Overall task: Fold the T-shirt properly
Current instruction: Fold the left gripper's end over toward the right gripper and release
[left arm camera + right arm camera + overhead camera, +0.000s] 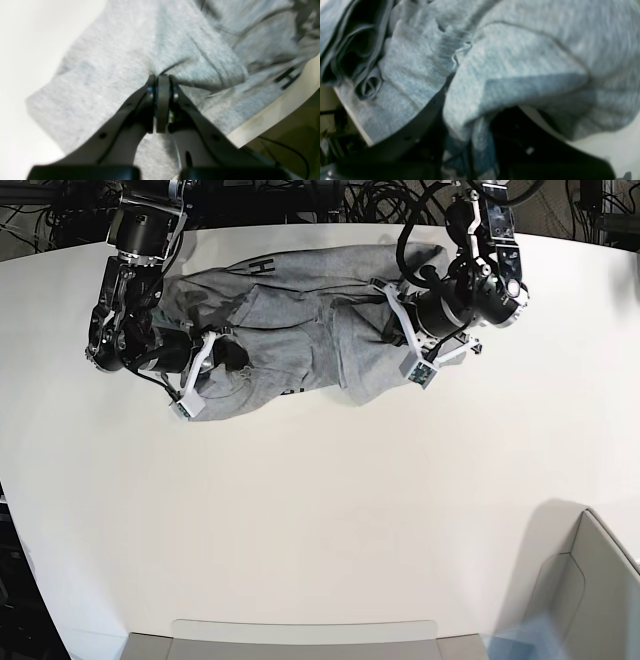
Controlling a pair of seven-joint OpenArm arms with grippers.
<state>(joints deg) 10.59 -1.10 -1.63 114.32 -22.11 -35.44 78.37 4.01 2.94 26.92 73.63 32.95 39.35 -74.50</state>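
left gripper (162,82) pinched tight on t-shirt (300,330) cloth, near desk (320,520) far edge. right gripper (200,365) buried under fabric, grip impossible to tell. shirt bunched lengthwise between both arms, long axis running gripper to gripper.

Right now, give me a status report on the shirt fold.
Left gripper shut on T-shirt. Right gripper buried in cloth, state unclear. T-shirt crumpled, unfolded.

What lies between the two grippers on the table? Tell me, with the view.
In the base view, only the bunched grey T-shirt spans the stretch between the left gripper and the right gripper; no other object shows there on the white table.
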